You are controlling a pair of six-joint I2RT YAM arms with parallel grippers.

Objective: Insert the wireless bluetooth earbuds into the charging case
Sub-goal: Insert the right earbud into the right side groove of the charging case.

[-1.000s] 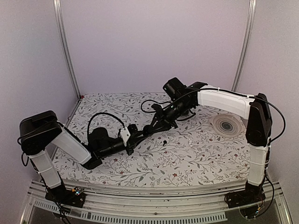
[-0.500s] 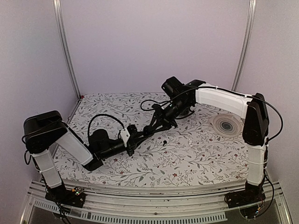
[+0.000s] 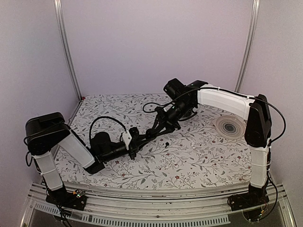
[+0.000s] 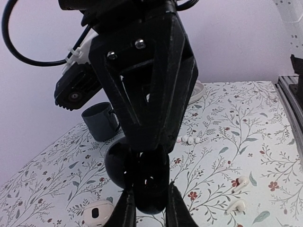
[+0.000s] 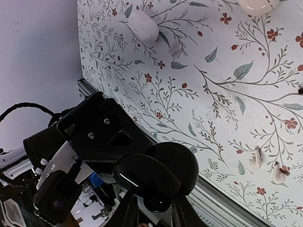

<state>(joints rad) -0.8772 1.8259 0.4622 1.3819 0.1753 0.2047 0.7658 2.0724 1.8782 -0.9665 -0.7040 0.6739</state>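
Over floral cloth (image 3: 203, 158), mid-table, records charging case (image 4: 144, 184) clamped in left gripper (image 4: 149, 196), right gripper (image 5: 154, 210) meeting it from 1 o'clock, jaws slightly parted, grip indeterminable; judges insertion in hand, with a likely earbud (image 3: 166, 140) lying at 3 o'clock, needing pickup and seating.

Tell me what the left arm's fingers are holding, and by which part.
The charging case, pinched between the left fingers by the sides of its near lobe.
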